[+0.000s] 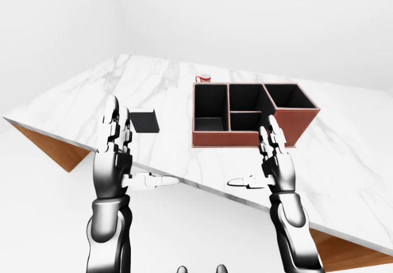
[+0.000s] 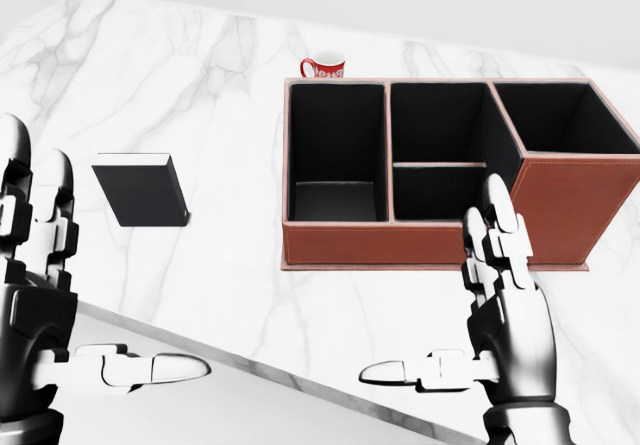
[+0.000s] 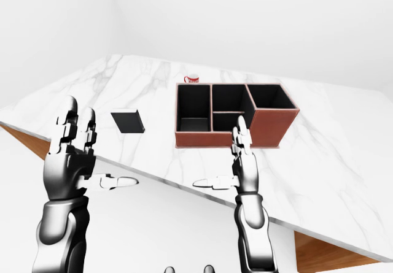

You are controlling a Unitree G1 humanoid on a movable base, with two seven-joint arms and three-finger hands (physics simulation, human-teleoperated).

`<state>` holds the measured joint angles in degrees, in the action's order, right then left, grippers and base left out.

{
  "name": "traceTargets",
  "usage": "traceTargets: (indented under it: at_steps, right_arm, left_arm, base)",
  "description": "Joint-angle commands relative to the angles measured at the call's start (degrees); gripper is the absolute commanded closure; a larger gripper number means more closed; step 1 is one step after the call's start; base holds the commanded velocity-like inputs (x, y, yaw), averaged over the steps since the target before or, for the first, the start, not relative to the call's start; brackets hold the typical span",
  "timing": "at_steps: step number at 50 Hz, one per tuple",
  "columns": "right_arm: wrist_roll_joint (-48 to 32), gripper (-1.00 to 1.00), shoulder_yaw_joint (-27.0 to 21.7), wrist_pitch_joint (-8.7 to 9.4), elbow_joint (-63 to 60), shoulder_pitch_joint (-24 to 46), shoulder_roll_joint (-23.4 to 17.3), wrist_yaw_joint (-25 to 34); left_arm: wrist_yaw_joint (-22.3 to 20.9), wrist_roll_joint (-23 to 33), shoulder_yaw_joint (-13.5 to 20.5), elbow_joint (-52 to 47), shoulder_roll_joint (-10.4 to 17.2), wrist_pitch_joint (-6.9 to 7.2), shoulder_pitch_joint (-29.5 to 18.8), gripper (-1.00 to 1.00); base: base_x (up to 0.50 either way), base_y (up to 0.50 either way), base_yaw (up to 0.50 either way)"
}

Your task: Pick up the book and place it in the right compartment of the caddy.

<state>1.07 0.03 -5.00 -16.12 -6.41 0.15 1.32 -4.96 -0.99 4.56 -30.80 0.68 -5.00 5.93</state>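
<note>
Black and upright, the book [image 2: 142, 191] stands on the marble tabletop [image 2: 220, 95], well left of the brown caddy [image 2: 450, 170], whose right compartment sits empty. I've got the left robot hand [image 2: 45, 295] nearest the book, fingers spread and empty, so it should grasp; the right robot hand [image 2: 500, 310] waits open below the caddy.

A red mug with white markings [image 2: 323, 66] stands upright on the white marble table [image 2: 200, 85], at its far side, handle to the left; wooden underside [image 1: 49, 147] shows beneath the tabletop's near edge
</note>
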Motion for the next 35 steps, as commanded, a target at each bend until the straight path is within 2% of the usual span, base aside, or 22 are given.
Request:
traceTargets:
  at_steps: [1,6,9,11,25,28,30,35]
  right_arm:
    - [-0.3,-1.0,0.4,0.0,-0.3,-0.4,0.0,0.0]
    - [-0.6,-1.0,0.6,0.0,-0.8,-0.6,0.0,0.0]
    - [-0.6,-1.0,0.5,0.0,3.4,-0.5,0.1,0.2]
    - [-0.5,-1.0,0.5,0.0,0.4,-0.5,0.0,0.0]
    - [-1.3,-1.0,0.9,0.0,-1.0,-0.8,0.0,-0.1]
    - [-1.5,-1.0,0.9,0.0,4.4,-1.1,0.1,-0.1]
    - [-1.5,-1.0,1.0,0.0,-0.1,-1.0,0.0,-0.2]
    - [-1.9,-1.0,1.3,0.0,-0.9,-1.1,0.0,-0.2]
  left_arm:
    - [-0.1,-0.1,-0.2,0.1,-0.1,0.0,0.3,-1.0]
    - [-0.1,-0.2,-0.3,0.2,-0.1,0.0,0.5,-1.0]
    - [0.0,-0.2,-0.4,0.3,-0.1,0.0,0.4,-1.0]
    - [-0.1,-0.3,-0.4,0.5,-0.1,0.0,0.5,-1.0]
    - [0.1,-0.1,-0.5,0.5,-0.1,0.0,0.5,-1.0]
    - [0.1,-0.3,-0.3,0.4,-0.1,0.0,0.4,-1.0]
    - [0.1,-0.1,-0.3,0.5,-0.1,0.0,0.5,-1.0]
    - [0.1,0.0,-0.4,0.4,-0.1,0.0,0.5,-1.0]
  base:
    - [0.0,0.0,0.0]
    - [0.0,0.0,0.0]
    - [0.0,0.0,0.0]
    - [0.0,0.0,0.0]
    - [0.06,0.02,0.0]
    - [0.14,0.05,0.0]
    - [0.16,0.06,0.0]
    - [0.21,0.08,0.0]
